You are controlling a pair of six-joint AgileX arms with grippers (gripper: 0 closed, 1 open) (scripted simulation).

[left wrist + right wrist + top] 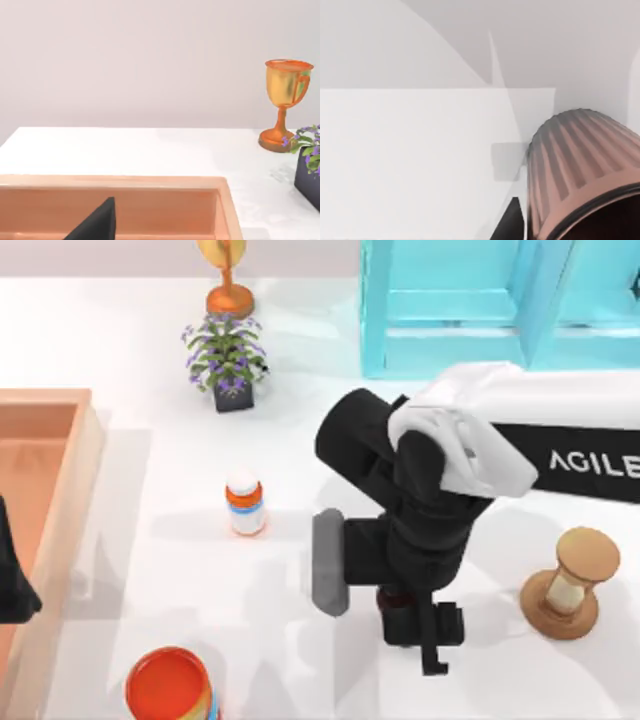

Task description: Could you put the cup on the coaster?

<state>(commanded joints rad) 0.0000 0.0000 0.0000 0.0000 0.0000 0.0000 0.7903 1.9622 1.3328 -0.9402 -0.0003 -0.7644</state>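
Ribbed brown cup (pixel 580 165) seemingly held by right gripper (pixel 400 605).

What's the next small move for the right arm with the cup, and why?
Probably carry the cup to the coaster and lower it. The right gripper appears to hold the cup, but the coaster can't be made out.

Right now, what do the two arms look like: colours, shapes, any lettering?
In the top view the right arm is bulky and rounded, mostly glossy black with a white shell over its upper section and white "AGILE" lettering on the black forearm, cut off at the frame edge. Its black gripper is blocky, beside a flat grey slab. The left arm shows as a dark angular piece at the left edge.
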